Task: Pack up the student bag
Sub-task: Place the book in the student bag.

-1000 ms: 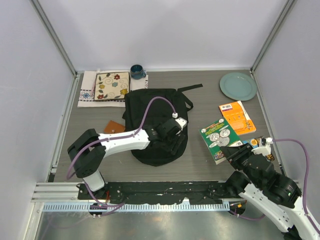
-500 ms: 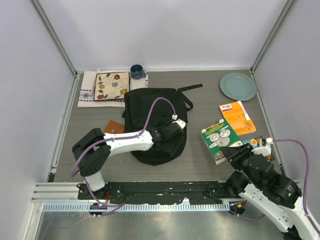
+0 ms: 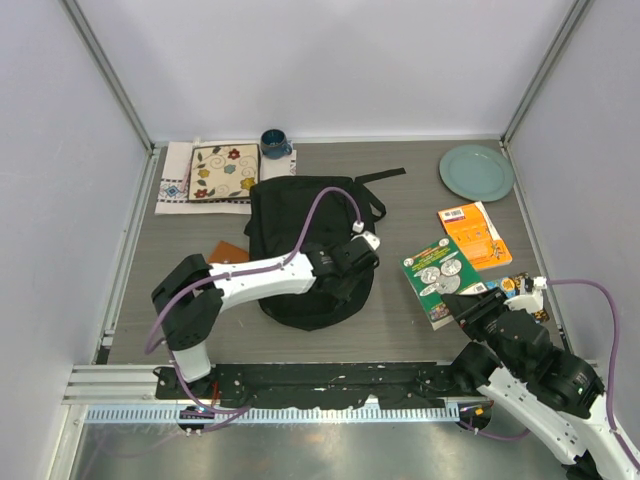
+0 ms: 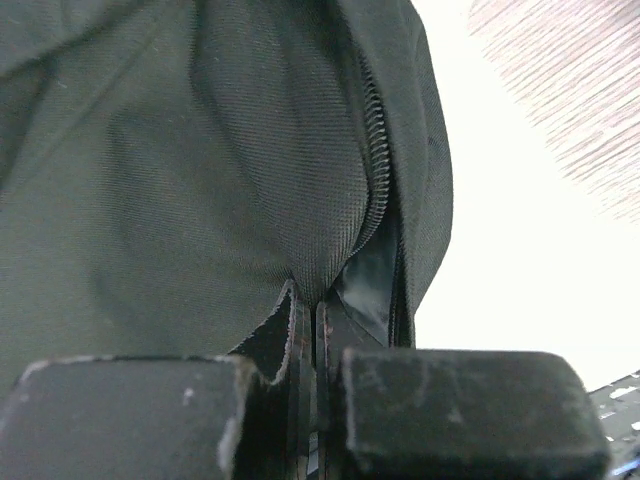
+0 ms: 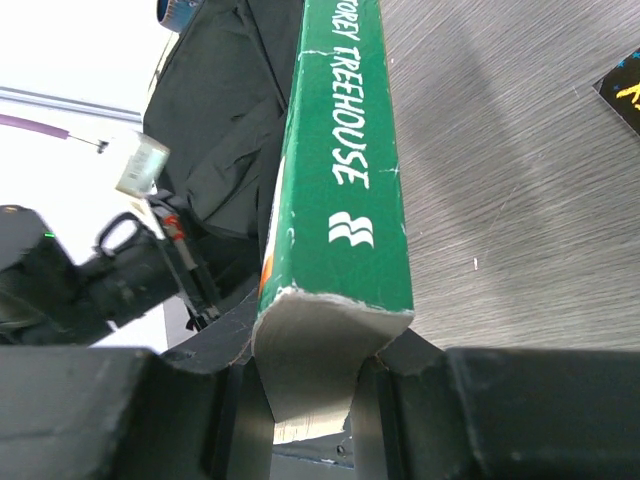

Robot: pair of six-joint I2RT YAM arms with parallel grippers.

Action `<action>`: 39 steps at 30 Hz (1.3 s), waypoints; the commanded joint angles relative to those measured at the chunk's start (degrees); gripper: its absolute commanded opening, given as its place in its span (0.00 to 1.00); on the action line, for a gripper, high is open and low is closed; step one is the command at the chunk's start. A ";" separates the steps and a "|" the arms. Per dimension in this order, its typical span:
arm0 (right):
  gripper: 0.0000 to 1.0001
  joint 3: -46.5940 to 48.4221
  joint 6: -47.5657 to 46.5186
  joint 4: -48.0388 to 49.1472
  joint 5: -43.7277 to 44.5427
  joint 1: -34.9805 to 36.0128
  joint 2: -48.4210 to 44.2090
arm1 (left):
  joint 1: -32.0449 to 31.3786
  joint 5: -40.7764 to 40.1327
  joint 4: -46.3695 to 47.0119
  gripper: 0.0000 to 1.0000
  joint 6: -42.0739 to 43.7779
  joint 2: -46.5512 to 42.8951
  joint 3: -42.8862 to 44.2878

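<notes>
Student bag point(image 3: 300, 240) lies flat at counter point(image 3: 400, 335) centre. Your left gripper point(image 4: 315, 365) is pinched together on bag fabric beside zip, at bag's 4 o'clock edge, likely to lift flap and open mouth. Your right gripper point(image 5: 310, 400) is clamped on green book point(image 5: 345, 150) by spine, at 3 o'clock of bag, probably staged for insertion.

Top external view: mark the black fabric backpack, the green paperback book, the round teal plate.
Black soft fabric backpack point(image 3: 278, 215): top external view, upper fabric panel.
Green paperback book point(image 3: 432, 268): top external view, front cover.
Round teal plate point(image 3: 476, 172): top external view, bare centre.
</notes>
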 commanded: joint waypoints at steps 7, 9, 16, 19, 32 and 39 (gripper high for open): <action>0.00 2.12 -3.83 12.90 -7.63 0.03 4.67 | 1.28 -3.74 -13.01 0.00 4.27 -6.57 20.02; 0.00 2.47 -4.10 15.00 -9.48 0.03 5.55 | 1.99 -2.69 -13.89 0.00 4.19 -6.57 21.17; 0.00 2.20 -3.48 23.10 -17.13 0.03 6.87 | 5.77 0.38 -13.72 0.00 2.17 -7.97 23.19; 0.00 3.43 -3.57 24.42 -17.84 0.03 6.87 | 7.09 0.92 -13.72 0.00 0.94 -7.63 24.59; 0.00 -3.68 3.20 38.65 -31.99 0.03 11.00 | 8.85 3.47 -16.87 0.00 -3.02 -2.45 36.02; 0.00 -3.94 1.97 38.65 -28.04 0.03 17.59 | 8.67 5.40 -17.94 0.00 -5.13 -0.68 37.96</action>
